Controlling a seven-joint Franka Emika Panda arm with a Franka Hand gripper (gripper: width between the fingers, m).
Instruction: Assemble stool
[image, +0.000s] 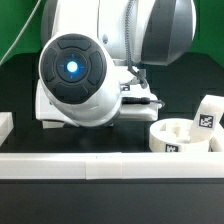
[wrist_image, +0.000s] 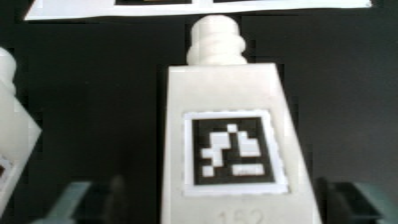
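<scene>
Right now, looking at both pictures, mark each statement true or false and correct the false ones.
1. A white blocky plastic leg with a threaded tip lies between the jaws. True.
2. The jaws are clamped tight on that leg. False: dark gaps show on both sides.
3. The leg carries a black-and-white square tag. True.
4. The round white plastic disc seat sits at the exterior view's left. False: it sits at the right.
5. The table is red. False: it is black.
</scene>
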